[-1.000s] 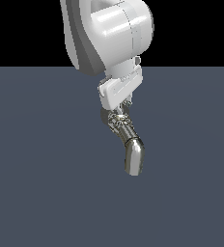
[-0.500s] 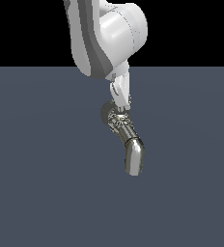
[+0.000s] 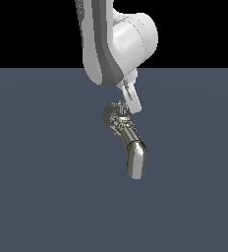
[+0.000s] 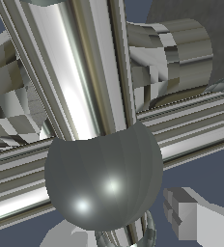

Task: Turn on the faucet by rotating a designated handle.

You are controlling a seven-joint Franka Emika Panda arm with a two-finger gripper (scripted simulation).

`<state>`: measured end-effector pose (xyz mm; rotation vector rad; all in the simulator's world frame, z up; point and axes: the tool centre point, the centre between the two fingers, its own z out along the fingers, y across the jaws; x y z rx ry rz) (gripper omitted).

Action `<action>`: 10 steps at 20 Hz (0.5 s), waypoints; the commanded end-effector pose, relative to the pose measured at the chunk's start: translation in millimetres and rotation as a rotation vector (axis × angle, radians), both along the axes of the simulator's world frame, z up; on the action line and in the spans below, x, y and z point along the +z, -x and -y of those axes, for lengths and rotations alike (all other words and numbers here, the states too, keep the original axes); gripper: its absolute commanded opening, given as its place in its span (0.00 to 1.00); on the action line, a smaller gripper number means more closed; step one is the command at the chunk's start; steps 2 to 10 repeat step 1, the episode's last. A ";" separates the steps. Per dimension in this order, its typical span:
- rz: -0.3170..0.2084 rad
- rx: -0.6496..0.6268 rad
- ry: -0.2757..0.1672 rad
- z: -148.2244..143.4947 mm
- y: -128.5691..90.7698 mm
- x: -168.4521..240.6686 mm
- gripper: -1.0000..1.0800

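Note:
The chrome faucet (image 3: 120, 123) stands on the grey floor, and its thick curved spout (image 3: 135, 158) points toward the camera. The tiny cross-shaped handle (image 3: 120, 105) sits on top of its ribbed body. My gripper (image 3: 130, 102) hangs from the white arm right at the handle, with the white hand showing just to the exterior view's right of it. The wrist view is filled by the handle (image 4: 104, 181): a round chrome hub with crossing prongs. One finger (image 4: 189, 219) shows beside the hub, standing apart from it. The jaws look open, and the other finger shows in part at the bottom left.
The flat grey floor (image 3: 47, 187) spreads all around the faucet. The white arm (image 3: 116, 44) comes down from above and behind the faucet. Nothing else shows.
The wrist has turned, so the hand that showed broad a second ago now shows edge-on. The gripper has shifted slightly to the exterior view's right of the handle. The faucet's spout has not moved.

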<state>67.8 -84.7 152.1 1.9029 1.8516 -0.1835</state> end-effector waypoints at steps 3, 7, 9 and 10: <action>0.035 0.066 -0.014 -6.2 -36.6 -21.7 0.51; 0.035 0.066 -0.014 -6.2 -36.6 -21.7 0.51; 0.035 0.066 -0.014 -6.2 -36.6 -21.7 0.51; 0.035 0.066 -0.014 -6.2 -36.6 -21.7 0.51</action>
